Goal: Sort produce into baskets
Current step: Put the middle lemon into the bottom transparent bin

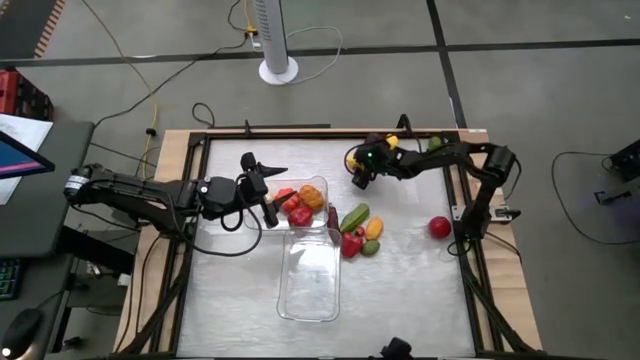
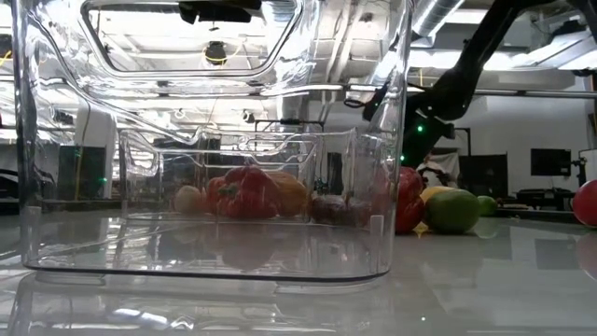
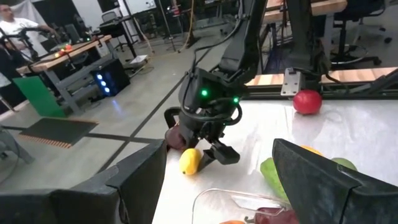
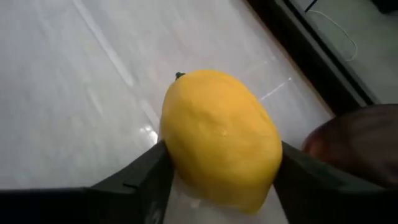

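Upper centre-right of the high view, the right pincer [image 4: 217, 186] clamps a yellow lemon [image 4: 221, 140], matte and finely dimpled, on the glossy white tabletop [image 1: 400, 290], presumably for lifting. The left pincer [image 1: 268, 190] hangs spread and empty beside the clear, rounded baskets [image 1: 310, 285].

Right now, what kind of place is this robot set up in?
Probably a robotics lab or workshop. The table stands on a bare concrete floor with loose cables. Beyond it are workbenches, monitors and a person.
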Available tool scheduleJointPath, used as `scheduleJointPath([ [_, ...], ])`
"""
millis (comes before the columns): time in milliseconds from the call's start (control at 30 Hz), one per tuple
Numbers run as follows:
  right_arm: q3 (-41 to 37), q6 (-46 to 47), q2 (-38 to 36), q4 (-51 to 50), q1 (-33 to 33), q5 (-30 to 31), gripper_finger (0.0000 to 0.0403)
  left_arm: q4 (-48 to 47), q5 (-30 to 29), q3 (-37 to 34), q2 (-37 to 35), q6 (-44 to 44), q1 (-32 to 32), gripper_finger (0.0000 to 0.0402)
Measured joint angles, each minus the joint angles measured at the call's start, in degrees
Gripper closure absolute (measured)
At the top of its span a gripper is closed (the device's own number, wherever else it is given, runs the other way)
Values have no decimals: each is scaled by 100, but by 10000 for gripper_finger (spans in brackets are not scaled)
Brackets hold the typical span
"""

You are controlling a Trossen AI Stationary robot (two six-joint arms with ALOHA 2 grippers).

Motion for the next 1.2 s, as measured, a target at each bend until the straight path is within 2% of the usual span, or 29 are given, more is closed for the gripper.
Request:
scheduleJointPath([
  [100,0,-1,0,40,-5,14,165,-2,2,2,0,-6,0,121],
  [200,0,0,-146,-247,70,14,168,-4,2,0,-1,-19,0,121],
  [333,240,196,-1070,-1426,424,-73,161,-20,2,2,-2,-22,-2,121],
  [467,432,442,-2198,-2274,1154,-876,149,-20,-2,0,-2,20,-2,121],
  [633,426,405,-3038,-2209,2397,-1368,148,-9,-7,0,-2,42,-2,121],
  [800,424,15,-2939,-1419,3627,-1716,147,23,-22,0,-2,19,-2,121],
  [933,426,-310,-2502,-417,4246,-1967,146,117,-22,0,-2,64,-2,121],
  [1033,643,-368,-2147,-108,4331,-1969,142,154,-22,0,-2,69,-2,121],
  [1200,1159,-106,-1714,-289,4202,-1958,122,105,-22,0,-4,130,-2,121],
])
